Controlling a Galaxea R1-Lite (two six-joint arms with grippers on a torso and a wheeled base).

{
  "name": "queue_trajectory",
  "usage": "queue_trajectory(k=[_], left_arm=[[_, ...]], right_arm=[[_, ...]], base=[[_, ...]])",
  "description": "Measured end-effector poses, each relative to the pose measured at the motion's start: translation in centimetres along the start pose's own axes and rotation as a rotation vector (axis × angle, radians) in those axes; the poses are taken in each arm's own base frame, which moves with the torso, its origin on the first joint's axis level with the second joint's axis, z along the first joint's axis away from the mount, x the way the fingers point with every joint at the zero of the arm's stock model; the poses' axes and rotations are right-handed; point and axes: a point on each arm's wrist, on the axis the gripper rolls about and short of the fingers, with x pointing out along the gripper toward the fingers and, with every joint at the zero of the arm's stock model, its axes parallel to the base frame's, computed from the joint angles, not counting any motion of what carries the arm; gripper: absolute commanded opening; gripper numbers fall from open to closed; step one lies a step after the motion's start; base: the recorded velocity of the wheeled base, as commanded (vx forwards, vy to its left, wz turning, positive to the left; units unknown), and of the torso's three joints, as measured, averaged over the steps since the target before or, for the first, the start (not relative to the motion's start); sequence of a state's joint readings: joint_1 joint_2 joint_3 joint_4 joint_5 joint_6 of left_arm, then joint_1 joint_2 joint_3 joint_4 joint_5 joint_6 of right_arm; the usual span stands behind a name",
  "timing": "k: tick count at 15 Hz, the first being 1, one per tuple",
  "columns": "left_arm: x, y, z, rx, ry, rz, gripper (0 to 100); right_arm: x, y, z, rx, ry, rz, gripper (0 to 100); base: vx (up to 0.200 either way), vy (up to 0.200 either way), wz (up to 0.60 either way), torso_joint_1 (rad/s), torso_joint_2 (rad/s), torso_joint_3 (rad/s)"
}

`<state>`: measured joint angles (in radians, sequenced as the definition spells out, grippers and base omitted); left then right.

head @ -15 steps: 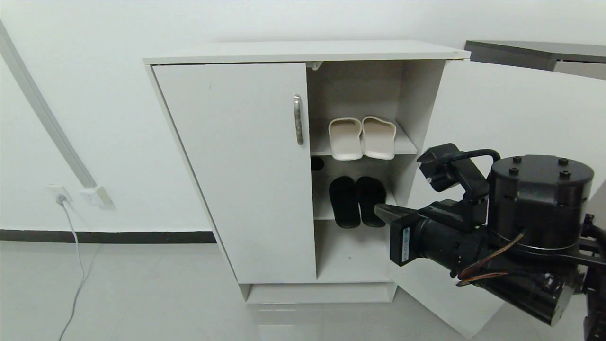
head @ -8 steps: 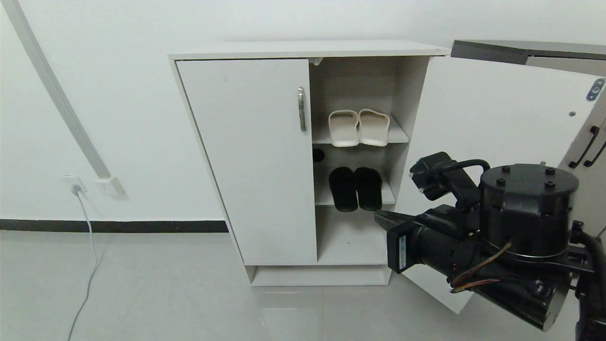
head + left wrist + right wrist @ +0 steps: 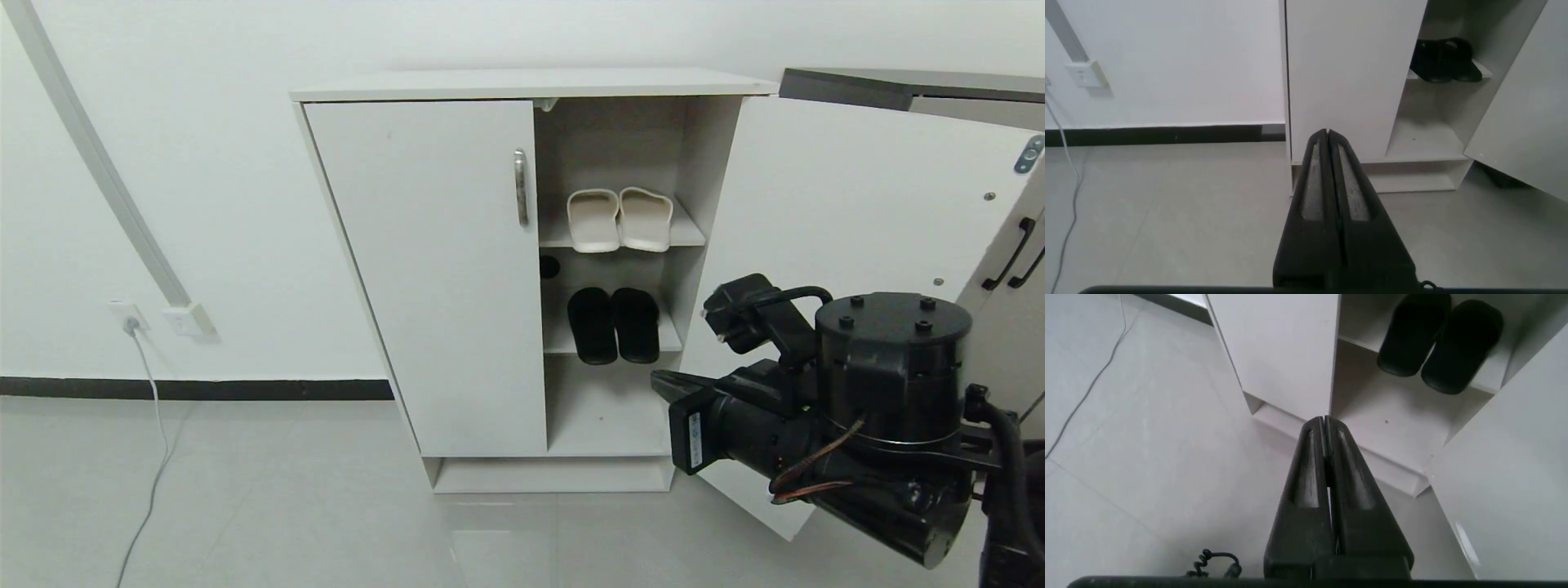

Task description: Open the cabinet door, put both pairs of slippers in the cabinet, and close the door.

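Right gripper [image 3: 660, 380] closed, empty | open door [image 3: 857, 204] just to its right | likely a stiff, light hinged panel; push near free edge

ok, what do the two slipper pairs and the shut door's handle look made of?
Cream slipper pair: matte moulded foam or rubber, likely; thick one-piece straps. Black slipper pair: same matte moulded look, so probably the same. Slim silver bar handle: probably brushed metal, showing a soft sheen.

White wall [image 3: 204, 163], black skirting [image 3: 196, 389], glossy grey tiled floor [image 3: 286, 523], wall socket [image 3: 122, 313]
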<state>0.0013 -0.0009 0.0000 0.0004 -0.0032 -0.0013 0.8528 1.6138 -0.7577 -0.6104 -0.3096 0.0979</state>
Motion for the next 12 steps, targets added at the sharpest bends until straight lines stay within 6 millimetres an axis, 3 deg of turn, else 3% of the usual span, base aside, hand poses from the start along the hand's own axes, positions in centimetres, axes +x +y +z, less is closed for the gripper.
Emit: queue_trajectory(k=[6, 10, 12], left_arm=[[0.0, 0.0, 0.0, 0.0, 0.0, 0.0, 0], [0.0, 0.0, -0.04, 0.0, 0.003, 0.0, 0], [0.0, 0.0, 0.02, 0.0, -0.001, 0.0, 0]], right_arm=[[0.28, -0.14, -0.22, -0.002, 0.009, -0.011, 0], [0.5, -0.22, -0.4, -0.004, 0.018, -0.016, 0], [0.66, -0.24, -0.51, -0.005, 0.021, -0.019, 0]], base=[[0.0, 0.0, 0.0, 0.0, 0.0, 0.0], [0.0, 0.0, 0.0, 0.005, -0.2, -0.298], [0.0, 0.0, 0.0, 0.039, -0.54, -0.378]])
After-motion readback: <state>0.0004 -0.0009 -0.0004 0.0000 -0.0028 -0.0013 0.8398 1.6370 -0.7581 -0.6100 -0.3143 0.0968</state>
